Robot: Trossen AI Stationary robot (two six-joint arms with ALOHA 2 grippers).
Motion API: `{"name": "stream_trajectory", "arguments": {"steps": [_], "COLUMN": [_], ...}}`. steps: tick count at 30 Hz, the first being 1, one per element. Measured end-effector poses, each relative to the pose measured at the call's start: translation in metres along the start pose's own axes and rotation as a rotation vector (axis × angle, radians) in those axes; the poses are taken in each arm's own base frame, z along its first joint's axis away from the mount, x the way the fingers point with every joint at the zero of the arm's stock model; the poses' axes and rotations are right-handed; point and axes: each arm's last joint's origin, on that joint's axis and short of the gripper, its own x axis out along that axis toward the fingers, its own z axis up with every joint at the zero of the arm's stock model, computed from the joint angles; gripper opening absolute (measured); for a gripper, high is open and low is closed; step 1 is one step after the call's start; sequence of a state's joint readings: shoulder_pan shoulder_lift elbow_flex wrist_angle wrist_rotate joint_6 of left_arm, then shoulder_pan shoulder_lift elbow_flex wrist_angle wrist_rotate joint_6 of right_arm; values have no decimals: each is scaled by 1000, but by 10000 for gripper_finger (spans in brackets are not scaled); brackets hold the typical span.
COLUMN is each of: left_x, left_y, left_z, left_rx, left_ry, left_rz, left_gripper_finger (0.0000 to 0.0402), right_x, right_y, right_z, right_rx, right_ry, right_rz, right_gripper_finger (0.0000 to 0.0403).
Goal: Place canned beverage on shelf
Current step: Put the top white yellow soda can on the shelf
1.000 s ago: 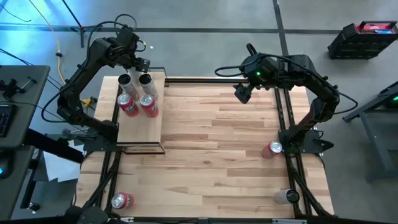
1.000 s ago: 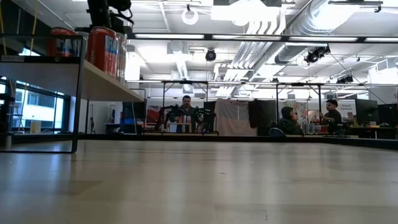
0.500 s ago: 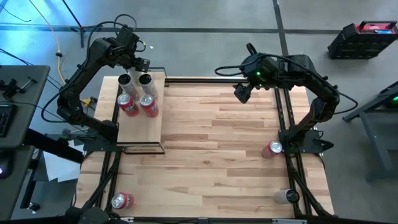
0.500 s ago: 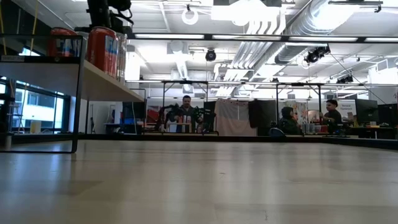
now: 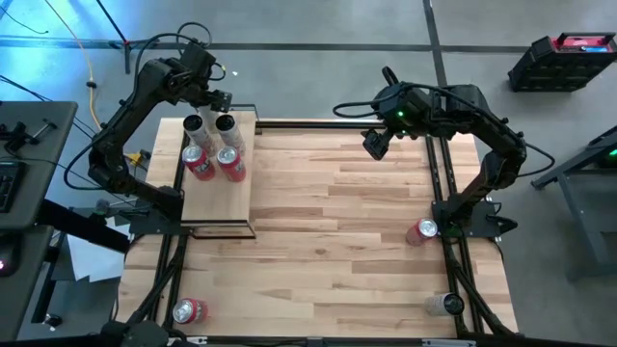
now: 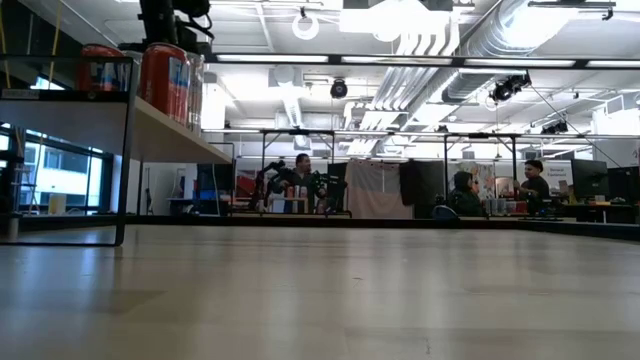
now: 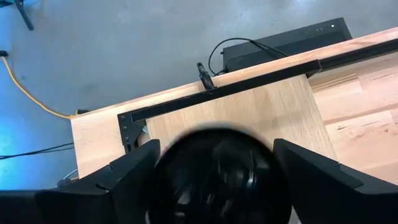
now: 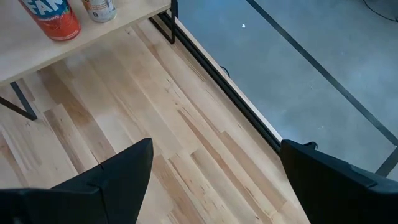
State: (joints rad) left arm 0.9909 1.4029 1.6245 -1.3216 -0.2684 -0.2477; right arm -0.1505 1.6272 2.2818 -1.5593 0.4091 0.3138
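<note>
a pale-wood shelf (image 5: 220,193) with a thin black frame stands along the left edge of the worktop (image 5: 337,222), reaching its far left corner. at least five cans stand upright on the far end of the shelf: two red cans, two silver cans (image 5: 225,124) just beyond them and at least one more pale can farther back, the cans close together. the left gripper (image 5: 214,99) hangs over the far end of the shelf, above the silver cans; in the left wrist view a dark round can top (image 7: 217,177) sits between its fingers (image 7: 134,177), which stand spread on either side, and i cannot tell whether they touch it. the right gripper (image 5: 375,144) hovers at the far edge of the worktop, fingers spread and holding nothing. three more cans lie on the worktop: a red one (image 5: 421,230) by the right edge, a silver one (image 5: 444,305) at the near right corner, and a red one (image 5: 188,311) at the near left corner.
</note>
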Motion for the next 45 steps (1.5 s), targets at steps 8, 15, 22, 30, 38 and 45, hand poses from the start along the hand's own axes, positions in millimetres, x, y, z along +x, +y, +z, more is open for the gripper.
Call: {"name": "stream_trajectory", "arguments": {"steps": [8, 15, 22, 30, 38, 45], "left_x": [0, 0, -13, -18, -19, -19], "left_y": [0, 0, 3, 4, 3, 4], "left_z": [-1, -1, 3, 3, 2, 2], "left_rx": [-1, -11, -20, -19, -13, -10], "left_ry": [6, 4, -27, -26, -24, -27], "left_rz": [0, 1, -7, -8, -3, 21], "left_gripper_finger": [311, 311, 311, 311, 311, 311], "right_x": [0, 0, 0, 0, 0, 0], "right_y": [0, 0, 0, 0, 0, 0], "right_z": [0, 0, 0, 0, 0, 0], "right_rx": [0, -2, -4, -4, -5, -8], "right_ry": [0, 0, 0, 0, 0, 0], "right_rz": [0, 0, 0, 0, 0, 0], "right_gripper_finger": [336, 336, 336, 336, 336, 336]}}
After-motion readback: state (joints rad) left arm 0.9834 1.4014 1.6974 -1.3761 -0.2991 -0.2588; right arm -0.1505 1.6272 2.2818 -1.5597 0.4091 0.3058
